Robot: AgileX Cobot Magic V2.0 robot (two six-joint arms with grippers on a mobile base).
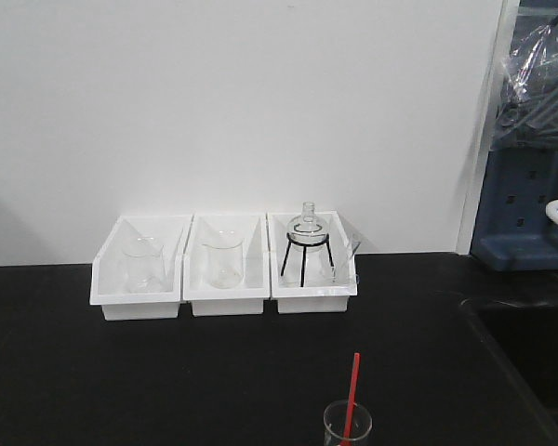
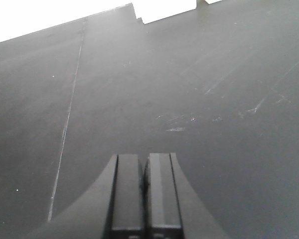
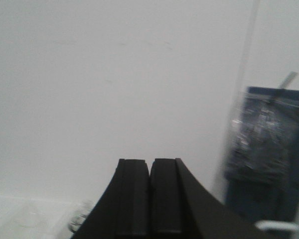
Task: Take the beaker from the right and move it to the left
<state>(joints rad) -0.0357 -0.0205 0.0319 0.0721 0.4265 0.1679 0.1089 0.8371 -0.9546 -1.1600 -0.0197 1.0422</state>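
Observation:
The beaker [image 1: 346, 425], small and clear with a thin red rod standing in it, sits at the front edge of the black table [image 1: 167, 372] in the front view, slightly right of centre. Neither gripper shows in that view. In the left wrist view my left gripper [image 2: 144, 158] is shut, its black fingers pressed together above the bare black tabletop [image 2: 189, 89]. In the right wrist view my right gripper [image 3: 150, 162] is shut too, pointing at the white wall [image 3: 114, 74]; the beaker does not show in either wrist view.
Three white bins [image 1: 225, 295] stand in a row against the wall: the left and middle ones each hold a larger clear beaker [image 1: 141, 262], the right one a glass flask on black tripod legs [image 1: 307, 243]. A blue cabinet [image 1: 521, 204] stands at the far right.

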